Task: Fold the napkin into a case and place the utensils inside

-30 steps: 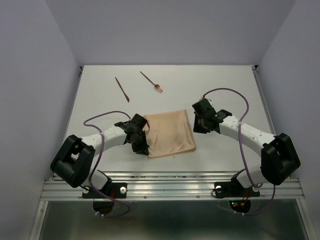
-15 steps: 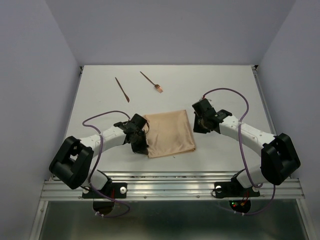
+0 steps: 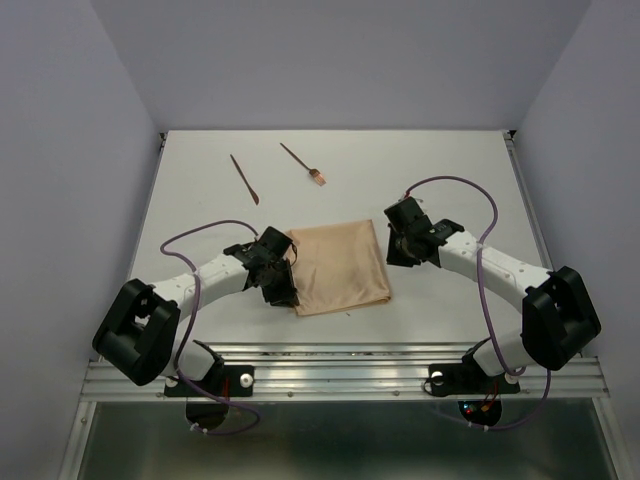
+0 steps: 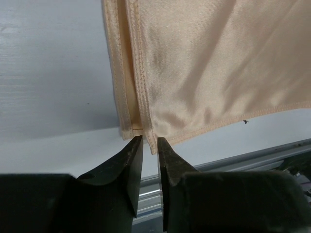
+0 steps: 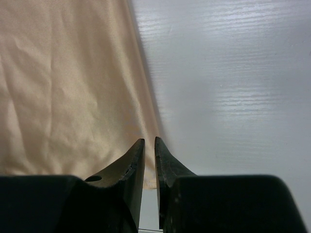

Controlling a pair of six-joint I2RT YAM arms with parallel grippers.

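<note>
— Two grippers are posted at the napkin (image 3: 338,265); which is better placed for the next fold?

— That is judged to be the left gripper (image 4: 148,141). It is set at the napkin's near-left corner, and the stacked hems of the left edge are seen running straight away from its tips.

— How are its jaws found?

— They are drawn narrow, with a thin slit between them and the corner hem right at the tips. Whether cloth is actually pinched cannot be told.

— And the right gripper (image 5: 149,141)?

— It is placed at the opposite edge, toward the near-right corner. Its jaws are likewise narrowed to a slit where the cloth's edge meets the tips. A grip cannot be confirmed there either.

— Where is the napkin laid?

— It is spread flat as a nearly square folded sheet, mid-table (image 3: 450,170) and closer to the near edge, between the two grippers.

— So what is the move turned on?

— The left edge. It is lined up lengthwise with the left gripper, so a narrow case is probably to be made by that edge being carried across toward the right.

— And the utensils?

— The fork (image 3: 303,164) and the plain stick (image 3: 244,178) are laid well apart from the cloth, toward the far-left corner. Nothing is yet placed inside.
</note>
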